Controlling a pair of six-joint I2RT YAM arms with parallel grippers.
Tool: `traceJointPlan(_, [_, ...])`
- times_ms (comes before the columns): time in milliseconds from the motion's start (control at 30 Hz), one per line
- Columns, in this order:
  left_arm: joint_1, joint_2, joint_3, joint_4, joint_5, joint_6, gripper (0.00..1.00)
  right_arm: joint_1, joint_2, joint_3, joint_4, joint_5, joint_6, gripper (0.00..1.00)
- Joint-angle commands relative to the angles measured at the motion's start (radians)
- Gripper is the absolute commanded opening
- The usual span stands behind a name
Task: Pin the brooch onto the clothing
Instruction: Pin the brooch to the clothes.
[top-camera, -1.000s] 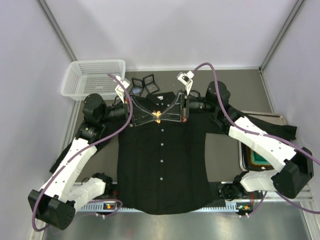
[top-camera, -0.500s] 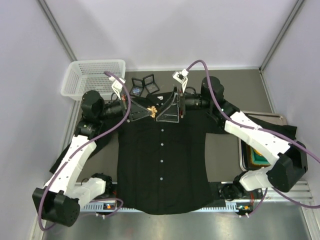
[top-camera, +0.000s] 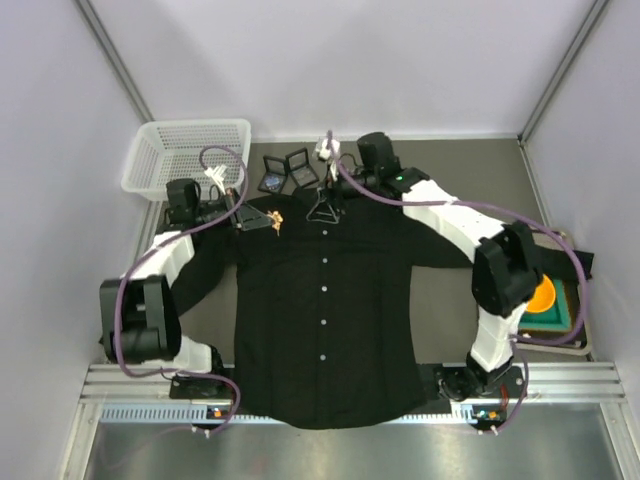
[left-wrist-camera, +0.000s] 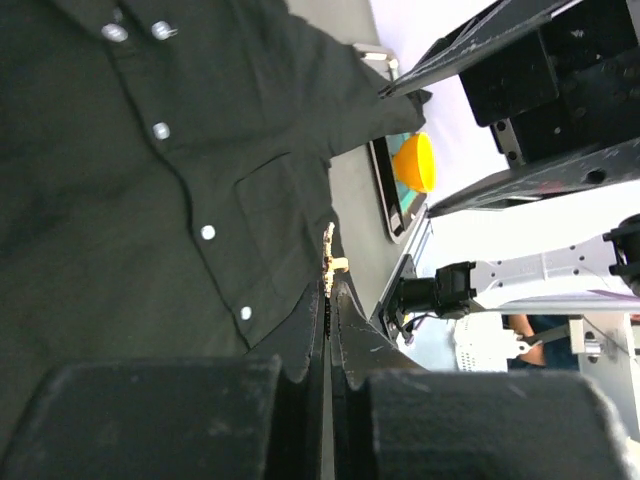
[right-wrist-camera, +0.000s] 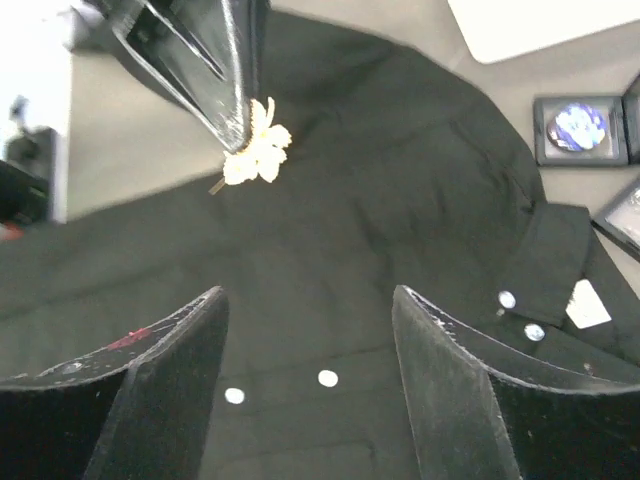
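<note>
Left gripper (left-wrist-camera: 328, 292) pinched shut on small pale-gold flower-shaped brooch (right-wrist-camera: 256, 155), held over upper chest of large black long-sleeved button-up shirt (top-camera: 325, 320), spread flat. Right gripper (right-wrist-camera: 305, 300) wide, empty, hovering nearby. Step: positioning brooch, not yet pinned. Next, likely: lower pin into fabric, with right steadying cloth.

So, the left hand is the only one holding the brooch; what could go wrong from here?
1. The left hand pinches the brooch only at its fingertips, so it could slip or twist before pinning.
2. The right hand is open above the shirt and holds no cloth, so the fabric could bunch or slide when the pin pushes in.
</note>
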Motion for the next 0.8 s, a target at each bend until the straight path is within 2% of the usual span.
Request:
traceJointPlan(0, [0.007,0.129,0.065,0.008,0.007,0.092,0.00,0.042,0.110,0.081,-0.042,0.095,-0.329,0.64])
traceJointPlan(100, [0.010,0.224,0.074,0.057,-0.016,0.072,0.00,0.075,0.186,0.104,-0.037,0.154,-0.424,0.56])
traceJointPlan(333, [0.010,0.393,0.106,0.159,-0.072,-0.002,0.00,0.112,0.301,0.112,0.058,0.209,-0.498,0.50])
traceJointPlan(667, [0.013,0.490,0.108,0.227,-0.113,-0.028,0.00,0.123,0.424,0.208,0.099,0.261,-0.510,0.50])
traceJointPlan(767, [0.014,0.504,0.111,0.241,-0.114,-0.043,0.00,0.131,0.462,0.238,0.093,0.290,-0.524,0.54])
